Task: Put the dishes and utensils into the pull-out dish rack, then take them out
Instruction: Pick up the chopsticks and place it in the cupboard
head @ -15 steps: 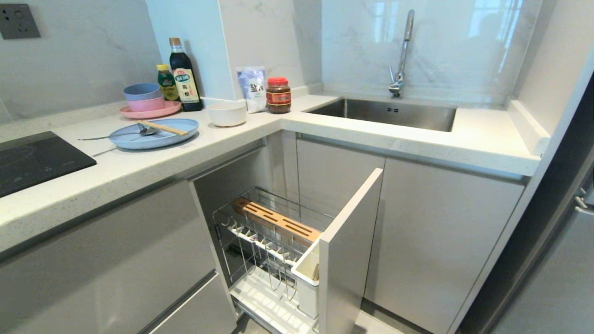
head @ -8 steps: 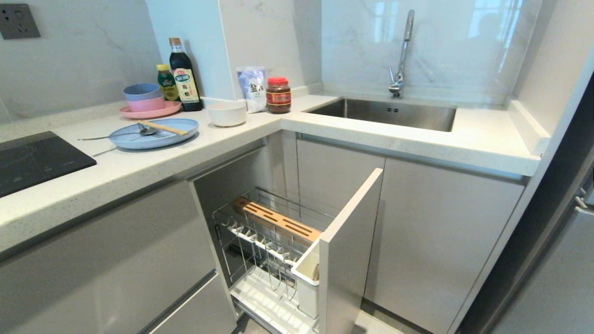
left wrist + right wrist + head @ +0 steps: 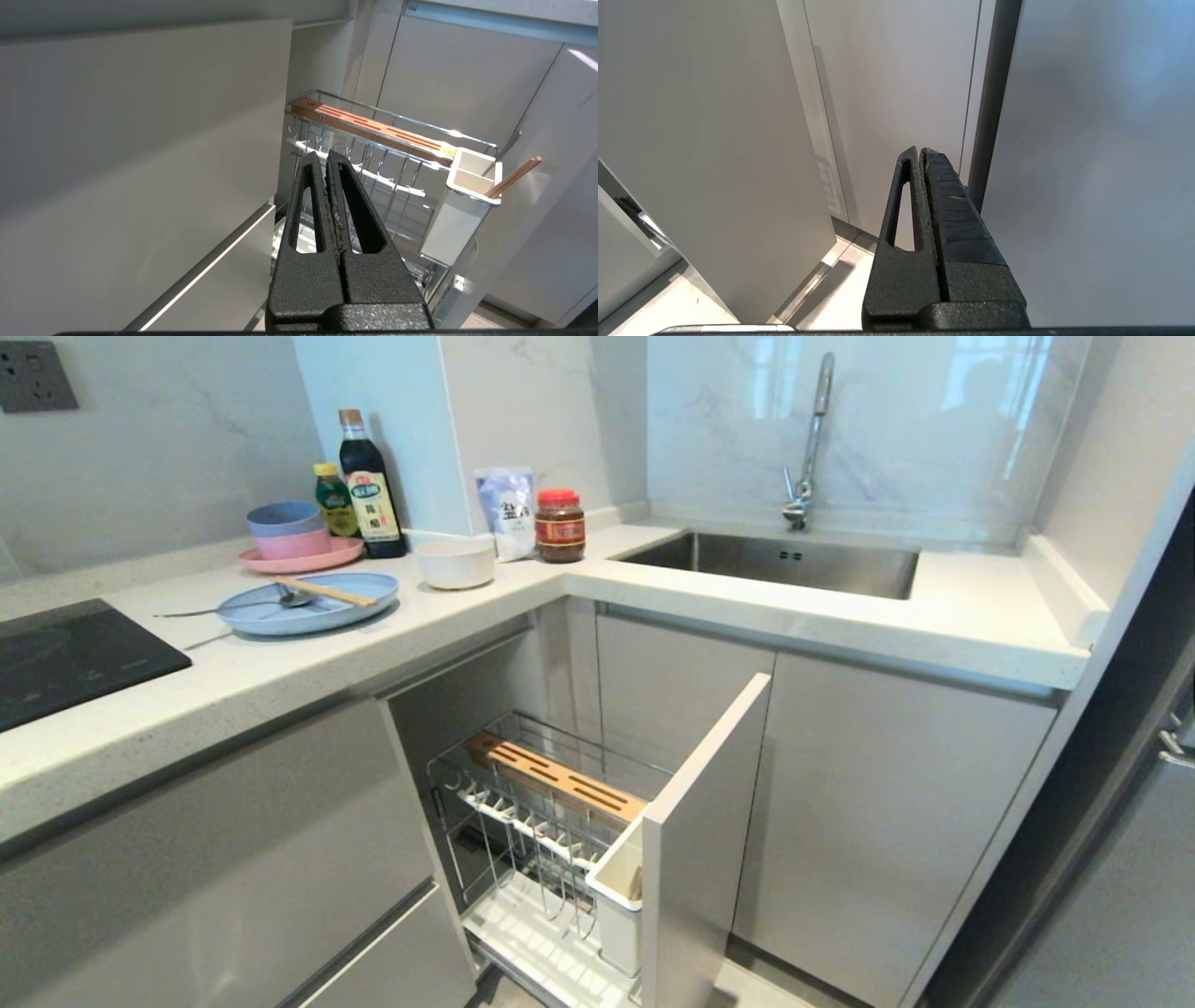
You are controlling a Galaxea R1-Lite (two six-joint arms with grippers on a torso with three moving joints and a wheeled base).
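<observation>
On the counter lies the pale blue plate (image 3: 308,605), with the wooden chopsticks (image 3: 327,592) and the silver spoon (image 3: 233,609) resting on it. To its right stands the white bowl (image 3: 456,564). Below the counter the pull-out dish rack (image 3: 551,803) is drawn out, its plate prongs bare. A brown wooden stick (image 3: 514,176) leans out of its white caddy (image 3: 462,210). My left gripper (image 3: 324,156) is shut and empty, low in front of the rack (image 3: 373,135). My right gripper (image 3: 920,151) is shut and empty, facing plain cabinet doors. Neither arm shows in the head view.
A pink plate with stacked bowls (image 3: 299,558), bottles (image 3: 372,485), a bag (image 3: 509,513) and a red-lidded jar (image 3: 560,526) line the wall. The sink (image 3: 784,565) with its faucet (image 3: 810,439) lies right. A black hob (image 3: 75,658) lies left. The rack's grey front panel (image 3: 700,840) juts out.
The whole head view has shifted very slightly. None of the things has moved.
</observation>
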